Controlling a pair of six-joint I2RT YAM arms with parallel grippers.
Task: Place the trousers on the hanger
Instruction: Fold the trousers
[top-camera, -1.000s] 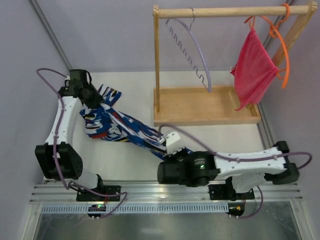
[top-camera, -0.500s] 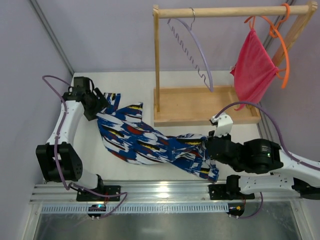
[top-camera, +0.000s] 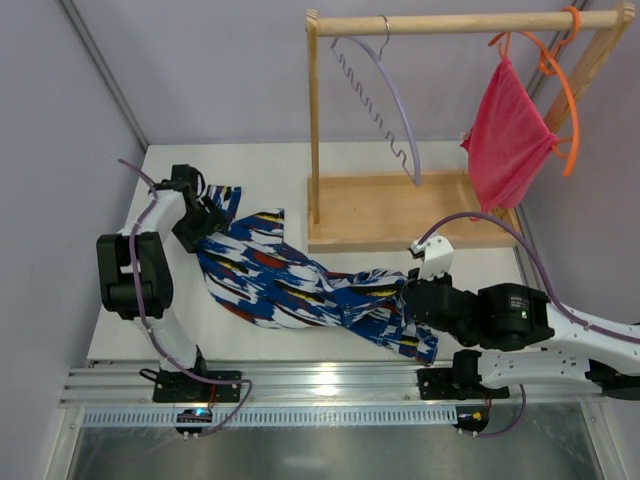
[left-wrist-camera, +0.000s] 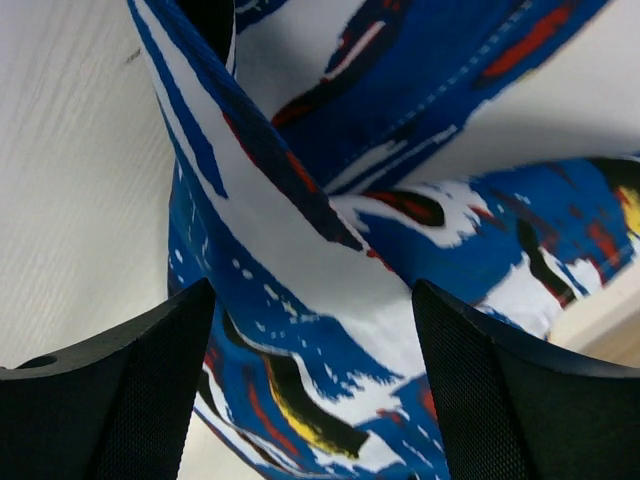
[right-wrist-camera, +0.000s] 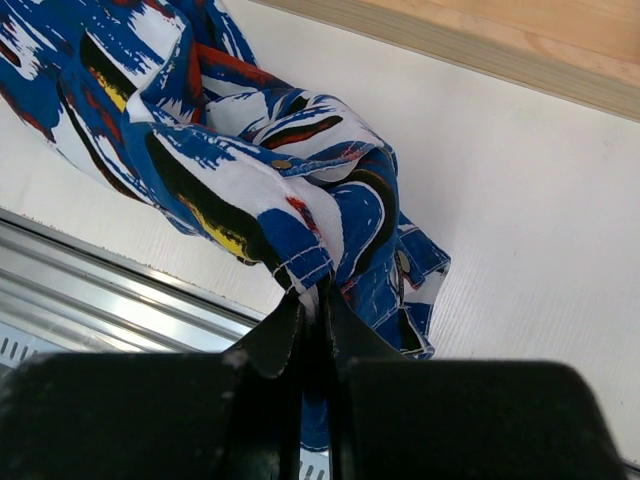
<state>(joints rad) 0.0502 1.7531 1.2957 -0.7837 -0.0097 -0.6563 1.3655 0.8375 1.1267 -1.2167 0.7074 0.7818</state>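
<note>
one wooden rack (top-camera: 410, 212) stands well to the right of the left gripper and just ahead of the right. the trousers (top-camera: 285, 285) lie stretched on the table between the two grippers, probably so that their length is spread out for draping over a bar. the hanger (top-camera: 400, 110) hangs high on the rack, bare, up and away from either gripper. the right gripper (right-wrist-camera: 315, 300) is clamped on a bunched edge of the cloth, anchoring that end. the left gripper (left-wrist-camera: 310, 300) stands wide, with fabric lying just ahead between its jaws, unpinched.
</note>
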